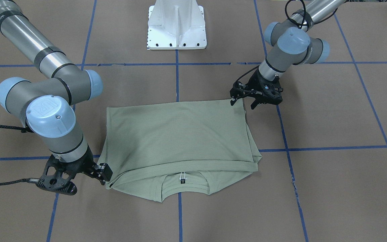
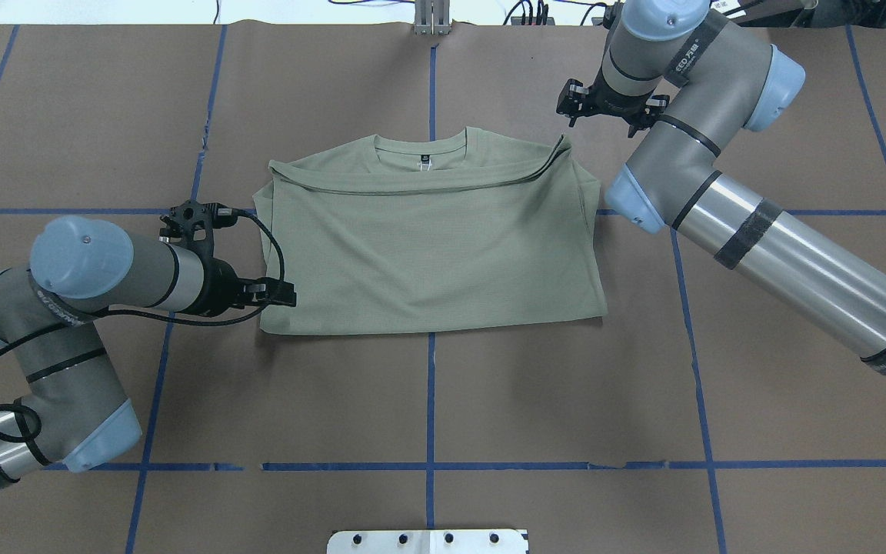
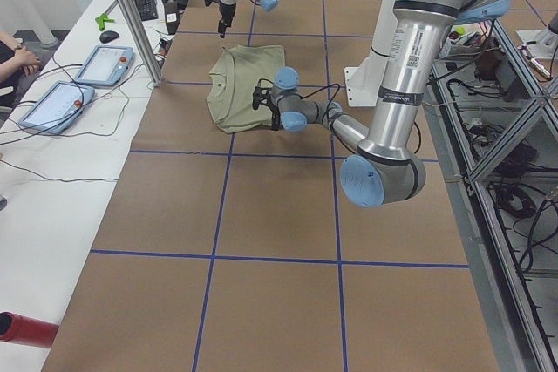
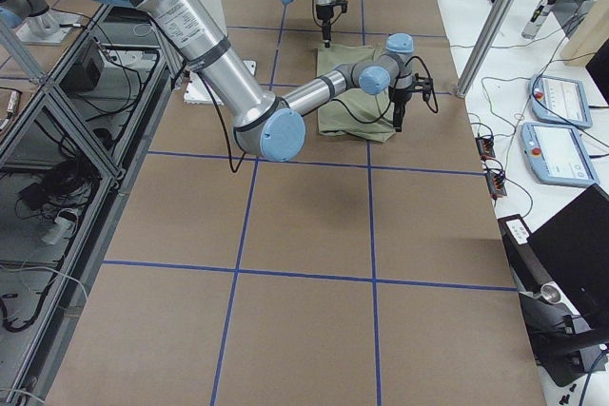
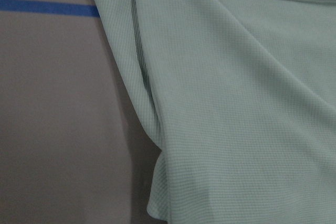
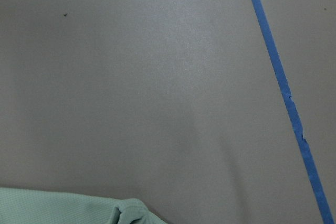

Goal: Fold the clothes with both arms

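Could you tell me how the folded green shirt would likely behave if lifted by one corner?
The shirt would probably droop and unfold, since it is thin knit lying in loose, stacked layers. It looks light, being so thin. Pushed, it may bunch on the brown table cover rather than slide.

The left silver-and-grey tubular arm is folded at the elbow, with its wrist pointing steeply down. The left black two-finger gripper slants downward, its fingers spread apart. The right silver-and-grey tubular arm reaches far forward, wrist turned down. The right black two-finger gripper sits low; its fingers are spread wide apart.
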You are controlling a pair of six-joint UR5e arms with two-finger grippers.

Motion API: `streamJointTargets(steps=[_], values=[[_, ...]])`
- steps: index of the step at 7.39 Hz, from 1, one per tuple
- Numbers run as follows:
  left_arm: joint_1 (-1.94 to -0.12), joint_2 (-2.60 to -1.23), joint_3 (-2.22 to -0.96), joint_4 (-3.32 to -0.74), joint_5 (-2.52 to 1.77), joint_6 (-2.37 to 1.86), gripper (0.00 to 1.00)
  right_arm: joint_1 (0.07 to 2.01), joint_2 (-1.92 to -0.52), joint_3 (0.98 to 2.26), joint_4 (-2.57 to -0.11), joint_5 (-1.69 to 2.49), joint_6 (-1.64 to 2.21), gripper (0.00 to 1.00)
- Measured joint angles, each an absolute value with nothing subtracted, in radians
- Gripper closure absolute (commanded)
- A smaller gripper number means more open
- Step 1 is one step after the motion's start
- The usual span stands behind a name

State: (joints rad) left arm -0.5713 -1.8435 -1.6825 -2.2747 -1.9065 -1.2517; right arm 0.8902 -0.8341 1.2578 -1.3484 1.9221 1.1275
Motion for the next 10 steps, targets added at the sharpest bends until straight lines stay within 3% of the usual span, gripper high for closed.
streamJointTargets(steps=[1, 2, 3, 7, 10], values=[[-0.555, -1.846, -1.678, -2.277, -1.896, -1.262, 0.48, 0.890, -0.834, 1.258, -1.348, 1.922, 1.128, 0.00], [-0.547, -1.846, -1.677, -2.278, -1.892, -1.267, 0.86, 0.891, -0.834, 1.258, -1.348, 1.922, 1.128, 0.00], [-0.544, -1.846, -1.677, -2.278, -1.892, -1.271, 1.00, 0.891, -0.834, 1.258, -1.348, 1.923, 1.129, 0.00], [-0.559, -1.823, -1.697, -2.275, -1.896, -1.256, 1.00, 0.891, -0.841, 1.259, -1.348, 1.922, 1.129, 0.00], [-0.765, -1.783, -1.618, -2.266, -1.900, -0.917, 1.00, 0.890, -0.842, 1.259, -1.348, 1.922, 1.129, 0.00]])
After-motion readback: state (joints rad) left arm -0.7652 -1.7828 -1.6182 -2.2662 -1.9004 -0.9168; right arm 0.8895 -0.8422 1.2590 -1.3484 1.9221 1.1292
